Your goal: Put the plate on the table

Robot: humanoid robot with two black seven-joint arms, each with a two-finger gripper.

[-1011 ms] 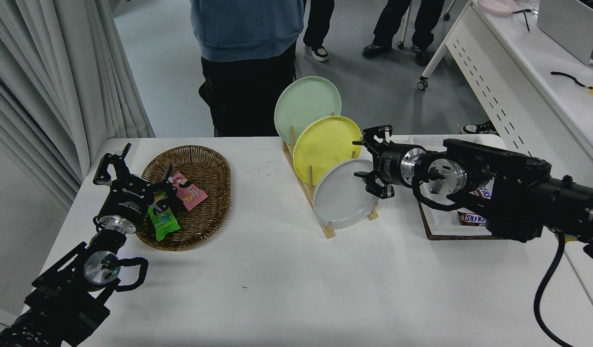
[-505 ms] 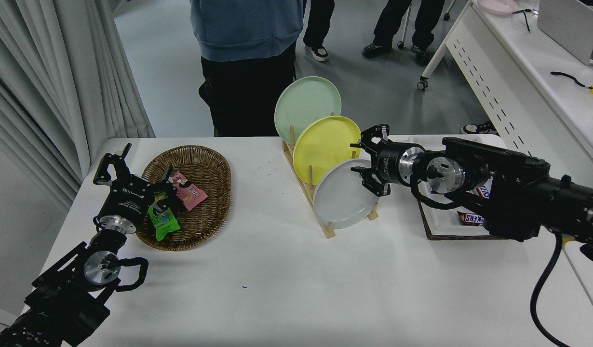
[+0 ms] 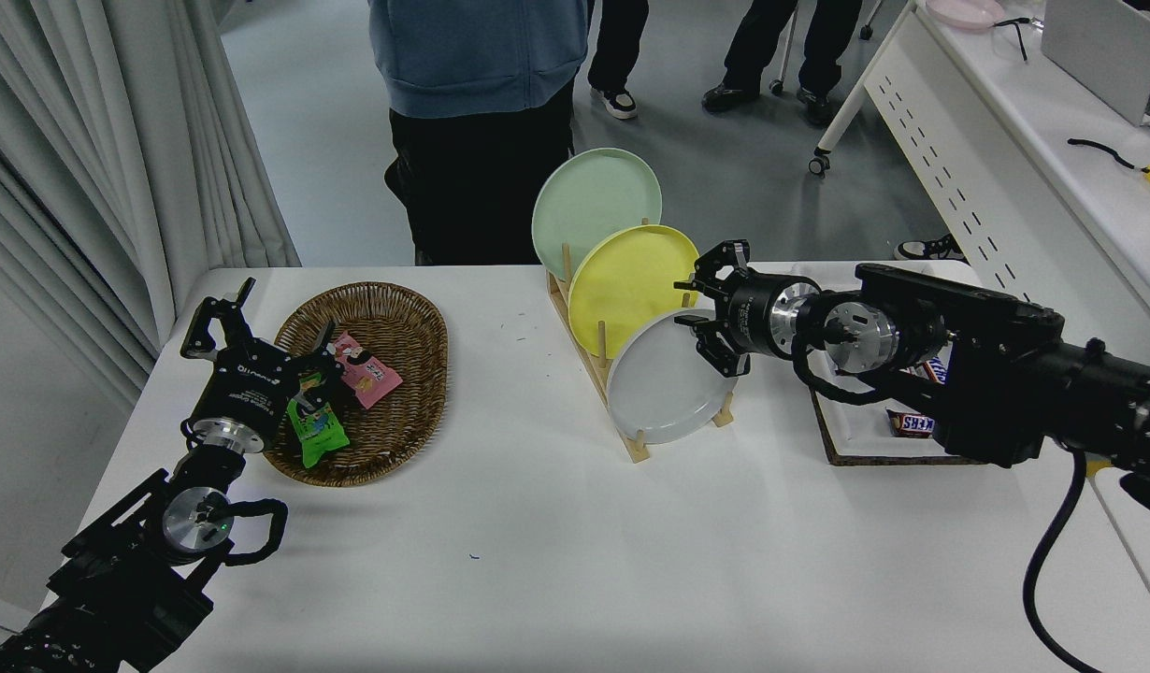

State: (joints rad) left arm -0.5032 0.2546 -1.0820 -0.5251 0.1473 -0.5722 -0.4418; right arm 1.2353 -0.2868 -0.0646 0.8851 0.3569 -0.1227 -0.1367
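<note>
Since a second ago, the right gripper (image 3: 704, 307) is sitting a little farther left and higher, now at the upper right edge of the plate (image 3: 664, 388), with its jaws spread apart, one finger above near the yellow plate (image 3: 631, 285) and one lower finger overlapping the grey rim. Nothing is being gripped between them yet; whether the lower finger is touching the rim cannot be told.

That plate is standing tilted in the front slot of the wooden rack (image 3: 605, 374), leaning back against the pegs, with the yellow one just behind it and the pale green plate (image 3: 594, 206) at the back. None of the three is looking shifted from before.

Further out, the right arm is stretching in from the right edge over a tray (image 3: 855, 439) holding wrapped chocolate bars (image 3: 912, 424). The rack is standing near the middle of the table (image 3: 556, 542).

At the lower left, the left gripper (image 3: 257, 341) is resting parked with its fingers open beside a wicker basket (image 3: 397, 318) that is holding a green packet (image 3: 315, 425) and a pink packet (image 3: 369, 374).

A person in a blue top (image 3: 477, 56) is standing at the far side.
</note>
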